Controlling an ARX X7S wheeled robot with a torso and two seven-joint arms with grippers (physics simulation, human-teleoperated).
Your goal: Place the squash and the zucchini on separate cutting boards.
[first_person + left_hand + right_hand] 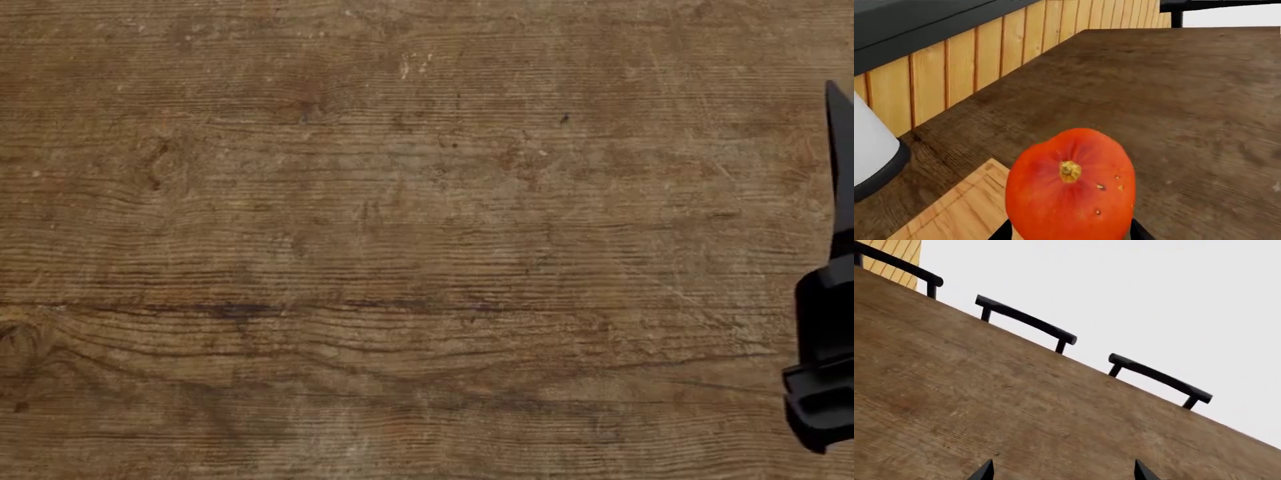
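In the left wrist view the orange-red squash (pixel 1069 187) fills the lower middle, its yellowish stem end facing the camera. My left gripper (pixel 1071 233) is shut on it, and only the black fingers (pixel 1002 232) show at either side. A corner of a light tan cutting board (pixel 954 212) lies on the table just below and beside the squash. My right gripper (pixel 1064 473) is open over bare table, its two pointed tips wide apart with nothing between them. The zucchini is out of view.
A brown wooden table (pixel 400 250) fills the head view, with a black part of my right arm (pixel 827 340) at its right edge. A white object with a black base (pixel 871 150) stands near a wood-panelled wall (pixel 974 60). Black bar handles (pixel 1024 322) line the table's far edge.
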